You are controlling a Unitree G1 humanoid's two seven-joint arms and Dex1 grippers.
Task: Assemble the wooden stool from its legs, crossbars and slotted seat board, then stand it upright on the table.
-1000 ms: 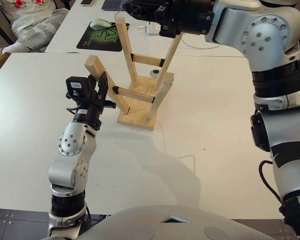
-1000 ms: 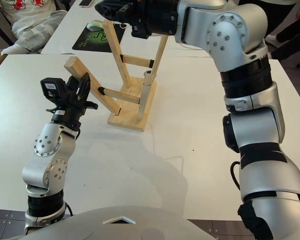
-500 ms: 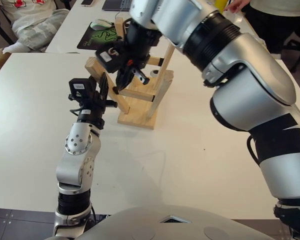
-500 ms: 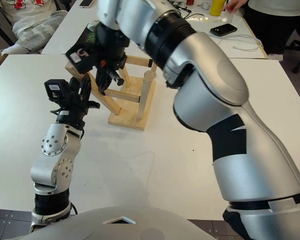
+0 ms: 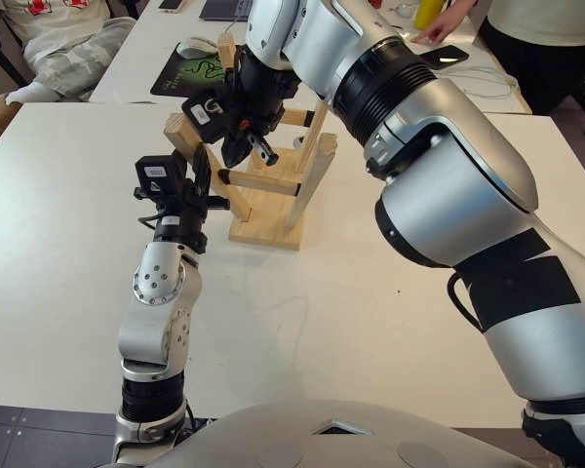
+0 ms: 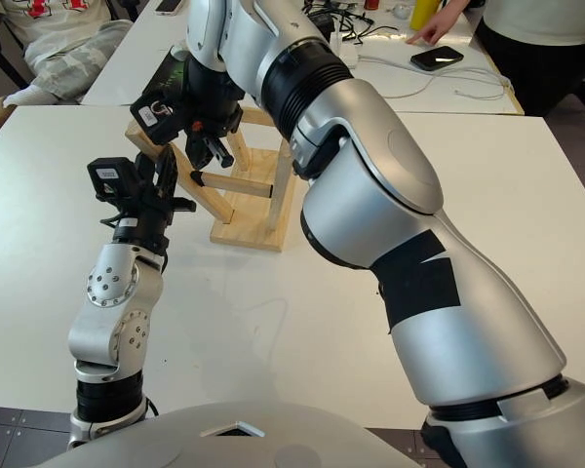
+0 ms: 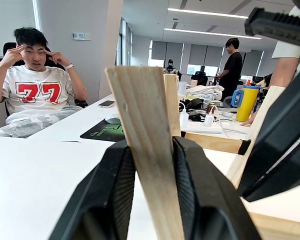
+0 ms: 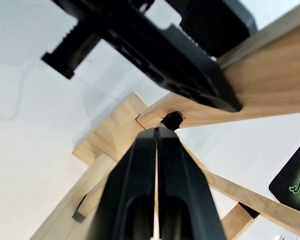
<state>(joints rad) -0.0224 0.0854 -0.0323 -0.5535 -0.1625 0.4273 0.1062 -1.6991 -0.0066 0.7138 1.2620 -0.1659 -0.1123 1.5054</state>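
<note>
1. Stool (image 5: 263, 230): pale wood, black caps on crossbar ends.
2. Table (image 5: 400, 263): plain white.
3. Mat (image 5: 175, 76), far left: black, green swirl pattern.
4. Cup (image 5: 427, 11), far right: yellow.
5. Left gripper (image 5: 201, 175): black.

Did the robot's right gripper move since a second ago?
Yes. The right gripper came down and to the robot's left, toward the tilted leg. It is now closer to the seat board, which stayed put.
</note>
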